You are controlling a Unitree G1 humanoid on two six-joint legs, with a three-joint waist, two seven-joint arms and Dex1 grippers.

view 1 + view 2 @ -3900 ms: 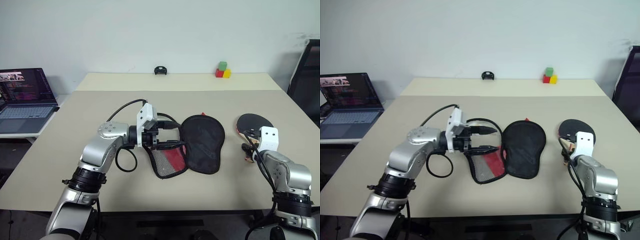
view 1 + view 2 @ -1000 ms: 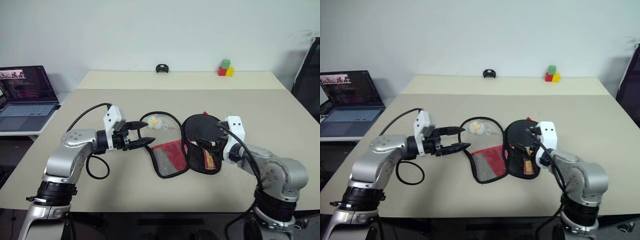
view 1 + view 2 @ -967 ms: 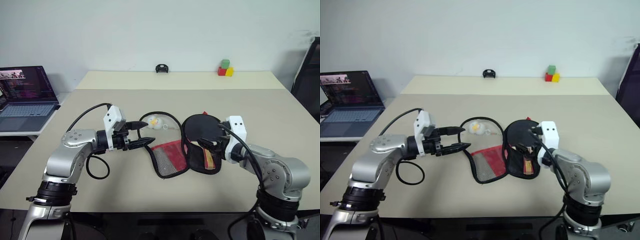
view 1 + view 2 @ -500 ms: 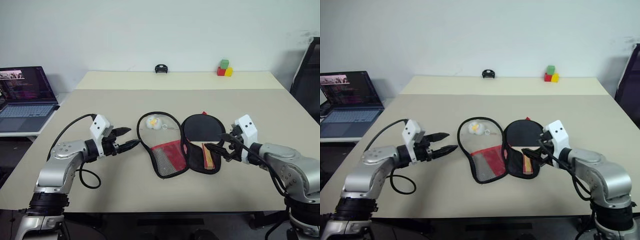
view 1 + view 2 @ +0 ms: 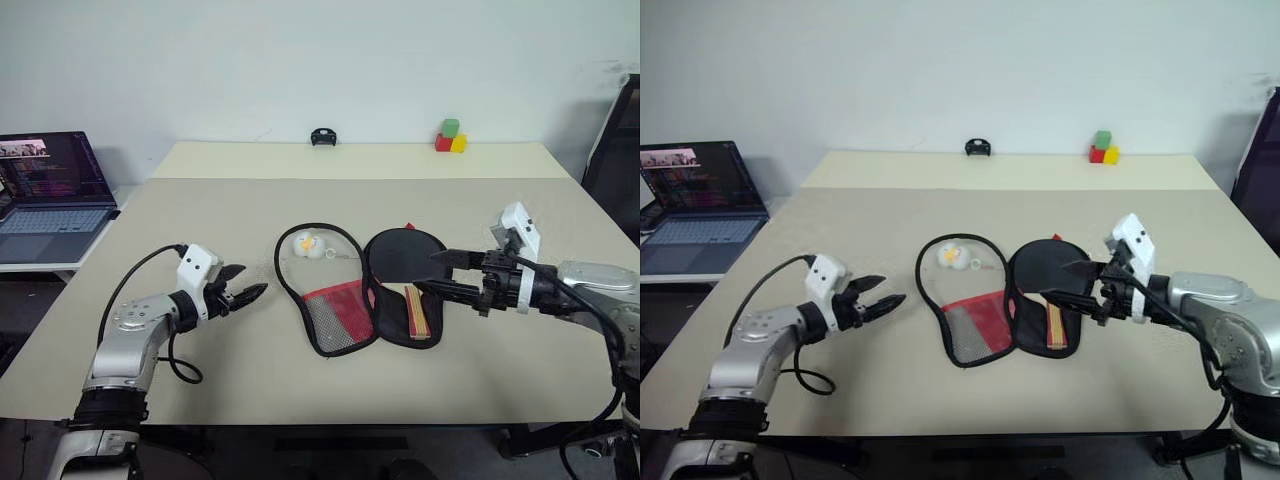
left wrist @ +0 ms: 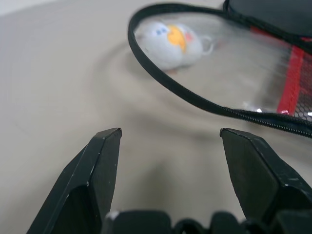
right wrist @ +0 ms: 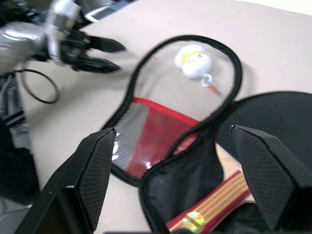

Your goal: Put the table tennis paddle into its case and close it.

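The case (image 5: 335,312) lies unzipped and spread flat at mid-table, its clear and red mesh flap to the left and its black half (image 5: 385,300) to the right. The table tennis paddle (image 5: 408,263) rests on the black half, striped handle (image 5: 417,312) toward me. A white-yellow charm (image 5: 307,243) lies inside the flap's loop. My left gripper (image 5: 245,293) hovers open left of the case, apart from it. My right gripper (image 5: 425,273) is open and empty just above the paddle's right side. The right wrist view has the handle (image 7: 219,204) below its fingers.
A laptop (image 5: 45,190) sits on a side table at far left. Coloured blocks (image 5: 447,137) and a small black object (image 5: 321,137) stand at the far table edge. A dark chair (image 5: 615,150) is at the right.
The black half still lies flat with the paddle on it. My right gripper drew back to the right; my left moved left and lower.
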